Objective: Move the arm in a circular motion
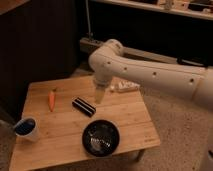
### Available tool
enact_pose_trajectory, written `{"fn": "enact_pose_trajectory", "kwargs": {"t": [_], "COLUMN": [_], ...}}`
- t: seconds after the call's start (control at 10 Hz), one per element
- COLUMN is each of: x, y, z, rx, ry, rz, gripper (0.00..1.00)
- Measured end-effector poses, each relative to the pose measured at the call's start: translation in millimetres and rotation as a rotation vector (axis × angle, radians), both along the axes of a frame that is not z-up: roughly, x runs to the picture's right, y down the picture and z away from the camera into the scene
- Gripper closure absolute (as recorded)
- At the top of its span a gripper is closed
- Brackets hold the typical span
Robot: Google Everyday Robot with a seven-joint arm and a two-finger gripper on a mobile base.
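The big glossy white arm [150, 70] of thick rounded segments with small dark holes reaches in from the right, over the wooden table [60, 135]. Its elbow joint is at the upper middle. From there a short segment hangs down and ends in the small pale gripper [100, 95], which hovers above the table's far middle, just right of a black rectangular object [83, 106].
On the table lie an orange carrot [51, 99] at the left, a blue-and-white cup [26, 128] at the front left, a black bowl [101, 138] at the front middle and a white object [125, 86] at the far right. A dark cabinet stands behind.
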State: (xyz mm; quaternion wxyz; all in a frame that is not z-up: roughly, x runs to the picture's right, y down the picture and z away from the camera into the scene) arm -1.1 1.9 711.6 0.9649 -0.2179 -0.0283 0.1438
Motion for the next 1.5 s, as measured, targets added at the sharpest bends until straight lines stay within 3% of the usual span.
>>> {"fn": "enact_pose_trajectory", "kwargs": {"t": [0.5,0.8,1.0,1.2,1.5], "x": [123.1,174.1,179.0,164.8,100.4], "y": [59.5,102.0,119.1,127.6,132.7], "z": [-0.5,-24.8,-46.7,-63.5,-92.5], "rx": [-0.104,-0.123,-0.102,-0.078,-0.040], "ry": [0.159,0.192,0.164,0.122,0.005], "rz": [0.152,0.192,0.158,0.116,0.033], "gripper": [0.20,0.20,0.20,0.20,0.20]}}
